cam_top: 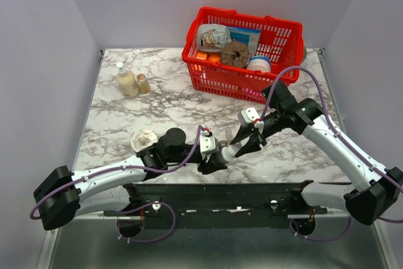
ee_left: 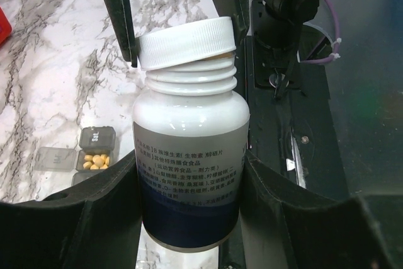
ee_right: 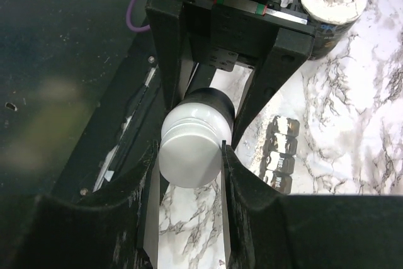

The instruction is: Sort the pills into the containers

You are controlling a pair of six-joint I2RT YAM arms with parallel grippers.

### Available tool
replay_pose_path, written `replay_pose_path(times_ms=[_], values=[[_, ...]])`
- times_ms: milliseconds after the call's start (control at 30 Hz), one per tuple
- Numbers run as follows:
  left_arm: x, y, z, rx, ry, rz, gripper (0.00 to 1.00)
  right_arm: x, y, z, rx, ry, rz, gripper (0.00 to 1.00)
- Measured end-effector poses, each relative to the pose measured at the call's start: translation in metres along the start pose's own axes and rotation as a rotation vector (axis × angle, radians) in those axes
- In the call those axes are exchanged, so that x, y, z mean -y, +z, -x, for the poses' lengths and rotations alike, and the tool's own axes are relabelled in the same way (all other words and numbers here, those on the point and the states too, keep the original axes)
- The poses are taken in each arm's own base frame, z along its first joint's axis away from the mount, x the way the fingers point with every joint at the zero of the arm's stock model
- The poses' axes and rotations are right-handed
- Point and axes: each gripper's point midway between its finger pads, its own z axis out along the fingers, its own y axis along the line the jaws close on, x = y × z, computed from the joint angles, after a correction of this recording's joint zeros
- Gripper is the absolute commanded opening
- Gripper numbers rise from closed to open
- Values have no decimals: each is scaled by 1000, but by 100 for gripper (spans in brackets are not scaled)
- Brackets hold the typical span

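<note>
While the left gripper is clenching the body of one white pill bottle, the right gripper is grasping its one ribbed white screw cap, which is sitting tilted on the threaded neck. The bottle is hanging between the two claws over the near edge of the marble table. Its label is showing rows of small Chinese print above a dark blue band; the characters are too fine to read with confidence.

One dark grey pill organiser is lying on the marble just beside the bottle. One closed lid is carrying what looks like "SAT", and the compartment next to it is standing open with a small cluster of yellow pills inside, too bunched to count.

Further off, one round white-topped dark container is sitting near the left arm, two small bottles are standing together at the back left, and one red mesh basket of packages is sitting at the back.
</note>
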Motion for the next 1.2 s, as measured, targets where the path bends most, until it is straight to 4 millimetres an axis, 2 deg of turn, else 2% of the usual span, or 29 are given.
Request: replay_pose_path(times_ms=[267,567,700,933,1100,1200], values=[[3,0,1,2,-86,2,0,2,1,0,-23,-5,-17,19],[9,4,3,-4,-261,0,0,6,2,-3,-84,-41,-50,20],[5,2,7,8,-276,20,0,11,3,-1,-87,-32,-74,20],[-18,-7,10,14,-153,157,0,31,6,4,-58,170,-167,20],[-34,-14,-7,-85,4,234,0,38,15,-3,-38,314,-163,19],[-42,-16,-11,-143,115,254,0,39,17,-1,-23,385,-164,20]])
